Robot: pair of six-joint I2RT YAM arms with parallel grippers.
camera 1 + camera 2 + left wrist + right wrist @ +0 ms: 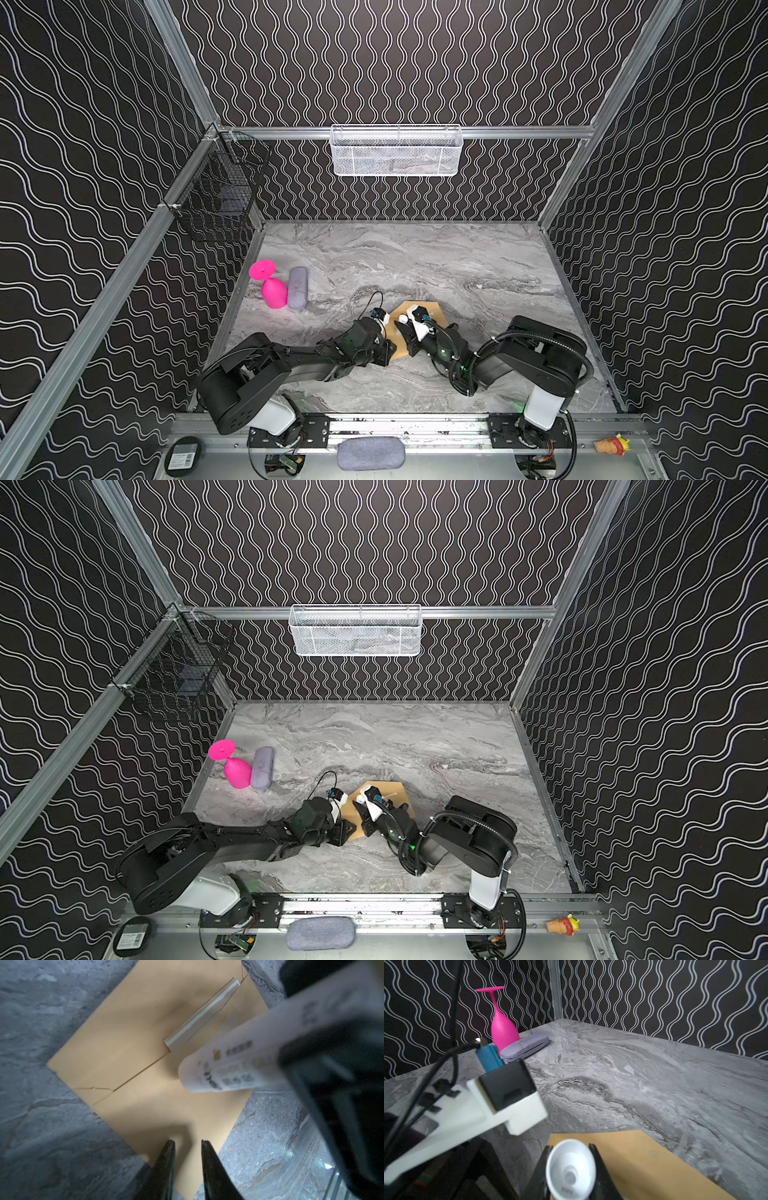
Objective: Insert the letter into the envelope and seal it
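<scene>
**Right tool** (570,1147): jaws closed on a white tube (571,1169), seen end-on between the two fingers. In the left wrist view the tube (228,1064) slants down with its printed body blurred and its tip at the envelope (124,1043) — whether it touches the paper cannot be told.

**Left tool** (187,1140): jaws a little apart with nothing between them. The fingertips are over the envelope near one corner.

**Envelope**: plain brown, lying flat on the surface (415,257). In both top views it sits near the front middle, under the two tools, with most of it hidden by them (434,311) (401,789).

**Letter** (203,1016): shows only as a pale strip standing out along the envelope's seam — the rest is out of sight.

**Farther off**: a pink glass (272,291) stands upside down at the surface's left edge, with a grey case (297,289) just beside it. A white basket (395,151) hangs on the back rail and a black basket (216,195) on the left rail.
</scene>
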